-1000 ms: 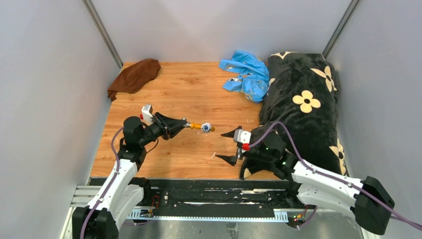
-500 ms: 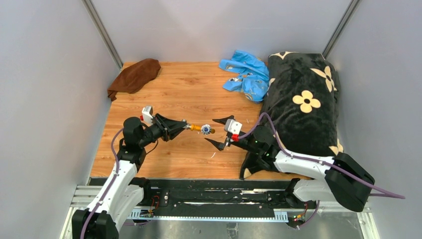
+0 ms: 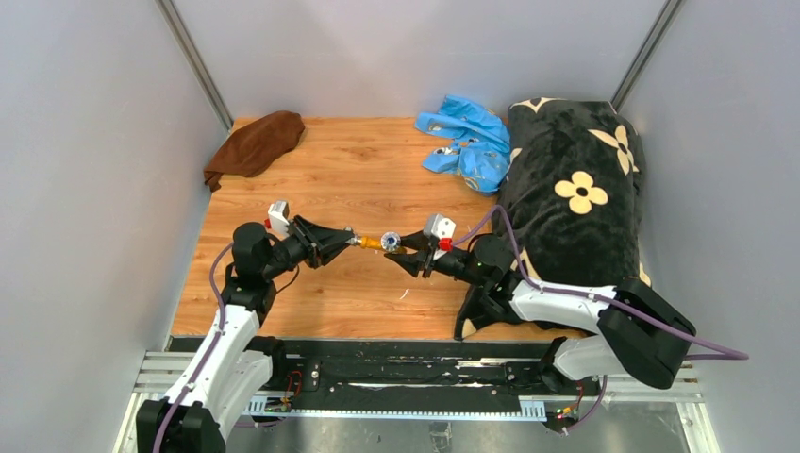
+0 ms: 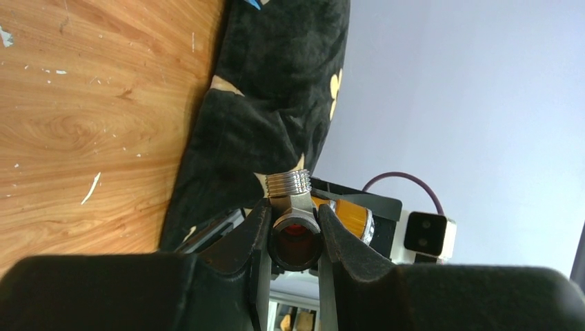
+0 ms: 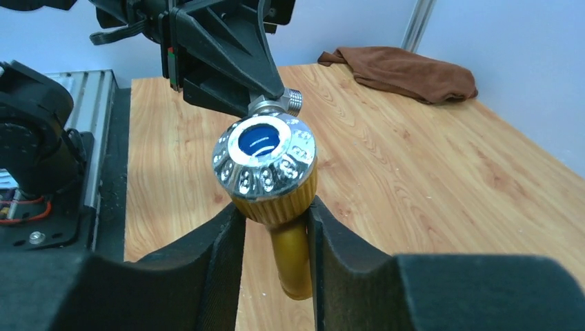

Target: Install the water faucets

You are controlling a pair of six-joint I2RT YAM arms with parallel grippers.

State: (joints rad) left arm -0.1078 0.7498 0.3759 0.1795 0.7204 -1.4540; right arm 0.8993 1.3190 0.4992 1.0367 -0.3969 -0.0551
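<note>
Tap spout (image 5: 265, 162) up off the bench (image 3: 330, 179), between the two arms, gold barrel between the still-closing fingers of the right end effector (image 5: 274, 207), round silver end facing that wrist camera. Joined behind it, silver threaded fitting (image 4: 290, 183) clamped tight in the left end effector (image 4: 293, 215). Farther back, dark flowered blanket (image 3: 575, 189) along the right side, blue bag (image 3: 467, 142) and brown cloth (image 3: 255, 142) at the rear edge.
</note>
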